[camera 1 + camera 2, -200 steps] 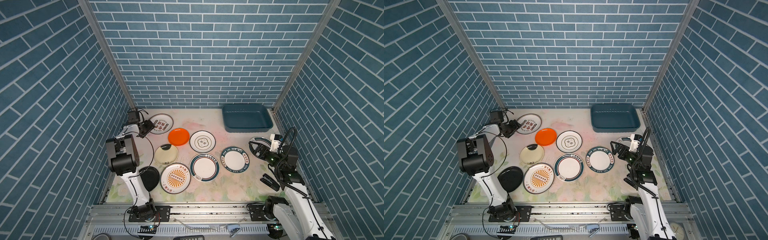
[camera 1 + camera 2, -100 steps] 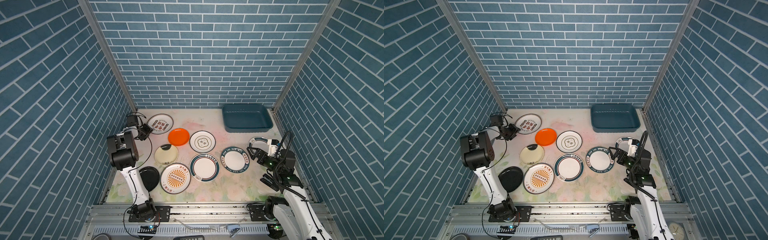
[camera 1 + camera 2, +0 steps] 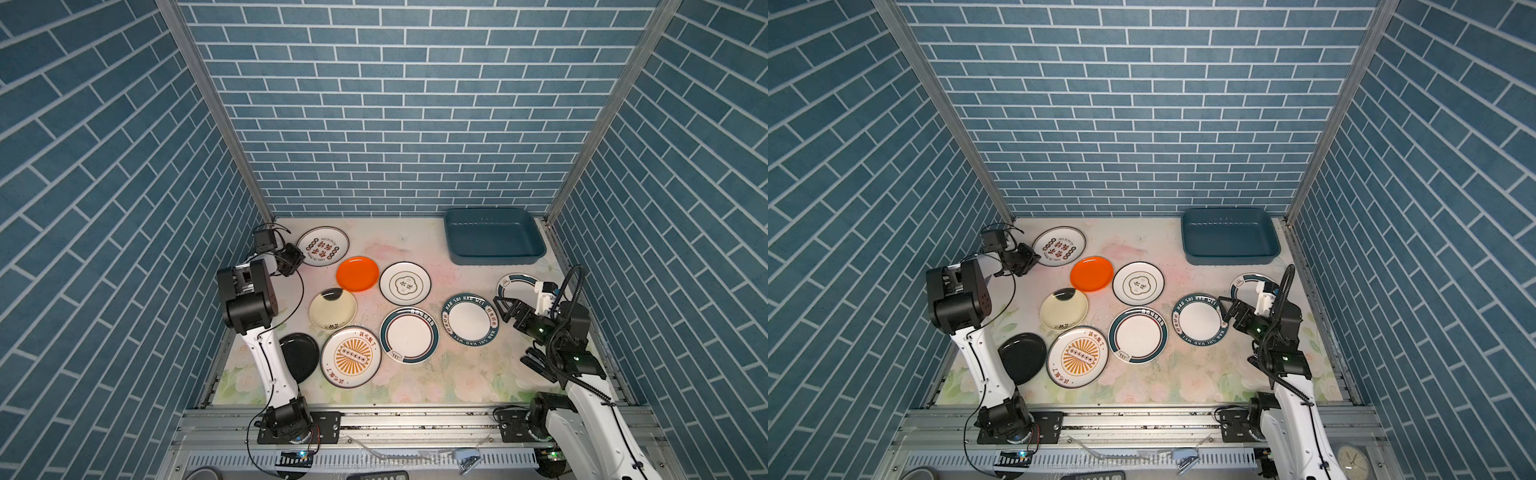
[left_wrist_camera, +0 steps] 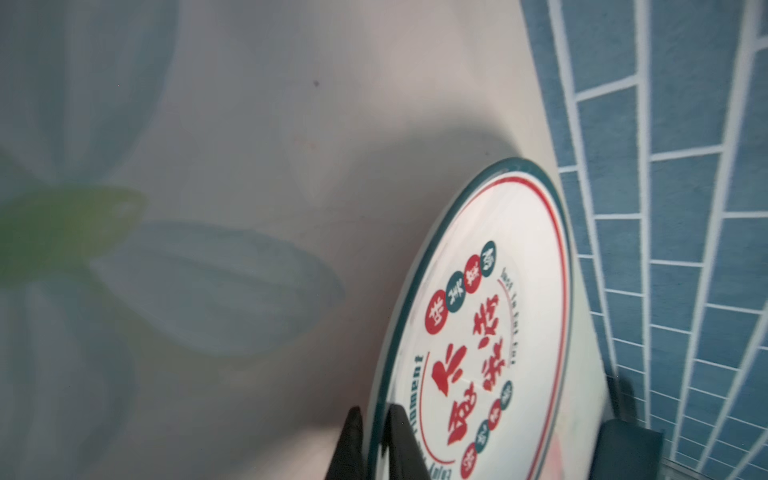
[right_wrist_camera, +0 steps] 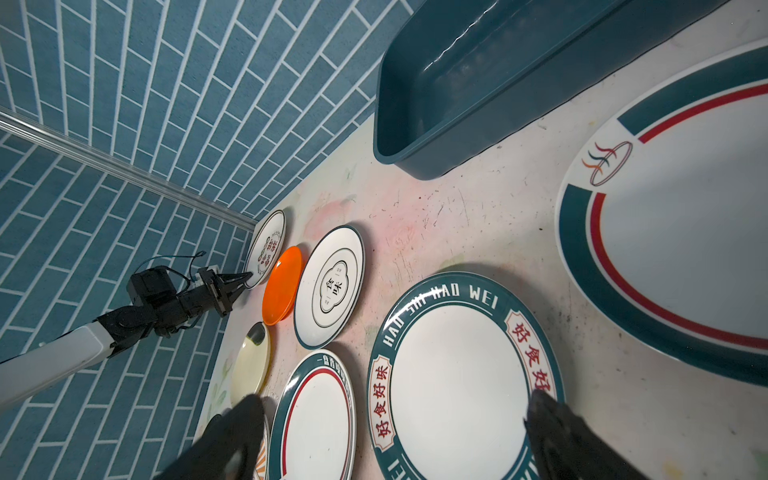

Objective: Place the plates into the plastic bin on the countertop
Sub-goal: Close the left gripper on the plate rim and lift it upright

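Plates (image 3: 409, 334), nine by my count, all lie flat on the desk (image 3: 415, 241), spread from the far left corner to the right edge. None is in the plastic bin (image 3: 494, 259), which stands empty in the far right corner. The step in hand looks like the first pick. The left hand (image 3: 296, 258) pinches the rim of the lettered plate (image 3: 323, 246) at the far left, with a finger (image 4: 401, 440) on each side of the edge in the left wrist view. The right hand (image 3: 505, 309) is spread wide at the right edge of the HAO SHI HAO WEI plate (image 3: 471, 318) and holds nothing. Next, I judge, the left must lift its plate clear and carry it the long way right to the bin without letting the thin rim slip. The right must settle onto a rim and press together. Whether the lettered plate is off the desk yet I cannot tell: the left wrist view is blurred and cuts the plate off. The black plate (image 3: 305, 353) is partly behind the left arm (image 3: 270, 365). The teal-banded plate (image 3: 515, 282) at the right edge is partly covered by the right arm (image 3: 582, 357). Whether the right fingers touch anything is unclear.
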Controlling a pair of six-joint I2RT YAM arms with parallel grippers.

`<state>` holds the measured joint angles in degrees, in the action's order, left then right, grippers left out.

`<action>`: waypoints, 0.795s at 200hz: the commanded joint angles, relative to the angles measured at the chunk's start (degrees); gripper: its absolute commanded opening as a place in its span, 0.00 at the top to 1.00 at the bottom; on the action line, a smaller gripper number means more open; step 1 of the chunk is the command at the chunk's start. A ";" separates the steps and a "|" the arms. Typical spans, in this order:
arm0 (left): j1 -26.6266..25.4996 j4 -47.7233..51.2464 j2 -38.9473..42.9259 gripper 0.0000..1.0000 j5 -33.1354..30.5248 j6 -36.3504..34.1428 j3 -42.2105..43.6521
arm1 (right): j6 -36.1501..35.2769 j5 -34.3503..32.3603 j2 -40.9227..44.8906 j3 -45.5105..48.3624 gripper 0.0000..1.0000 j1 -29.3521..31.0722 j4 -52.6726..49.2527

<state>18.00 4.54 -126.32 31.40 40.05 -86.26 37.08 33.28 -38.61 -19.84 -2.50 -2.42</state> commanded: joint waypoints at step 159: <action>-9.04 -11.35 40.32 1.00 -2.58 2.30 31.14 | 3.95 6.05 -2.11 -2.41 0.07 0.39 -9.11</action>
<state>12.29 -1.67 -93.47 29.41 42.13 -59.55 39.31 35.31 -39.51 -19.42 -2.50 -9.93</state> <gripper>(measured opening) 0.080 0.937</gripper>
